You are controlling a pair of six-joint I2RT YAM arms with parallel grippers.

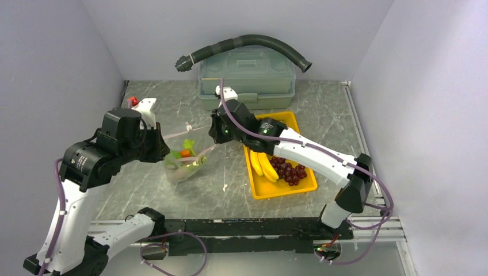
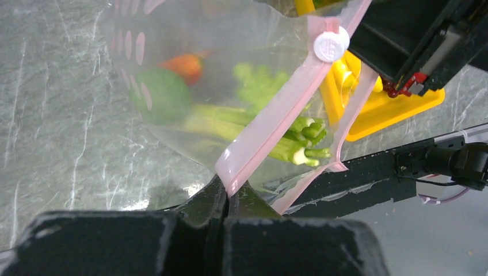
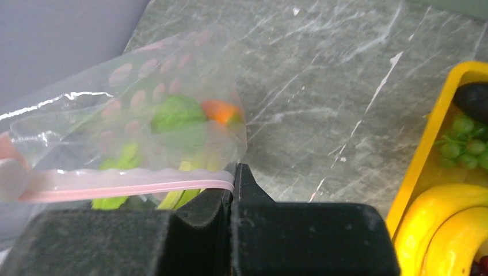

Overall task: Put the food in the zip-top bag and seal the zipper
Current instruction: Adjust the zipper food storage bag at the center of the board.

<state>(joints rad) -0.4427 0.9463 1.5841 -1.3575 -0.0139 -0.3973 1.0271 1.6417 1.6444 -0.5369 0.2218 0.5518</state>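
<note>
The clear zip-top bag (image 1: 183, 167) with pink dots hangs between my two grippers, its bottom clear of the table. Inside it lie a leek (image 2: 270, 135), a round green piece (image 2: 161, 95) and an orange-red piece (image 2: 187, 66). My left gripper (image 2: 230, 192) is shut on one end of the pink zipper (image 2: 270, 121), below its white slider (image 2: 331, 45). My right gripper (image 3: 235, 175) is shut on the other end of the zipper (image 3: 115, 185). Bananas (image 1: 262, 164), dark grapes (image 1: 290, 171), green grapes (image 3: 466, 144) and an eggplant (image 3: 475, 98) lie in the yellow tray (image 1: 282, 192).
A grey-green lidded box (image 1: 247, 77) stands at the back with a black corrugated hose (image 1: 247, 43) arching over it. The yellow tray sits right of the bag, under my right arm. Purple walls enclose the table on three sides.
</note>
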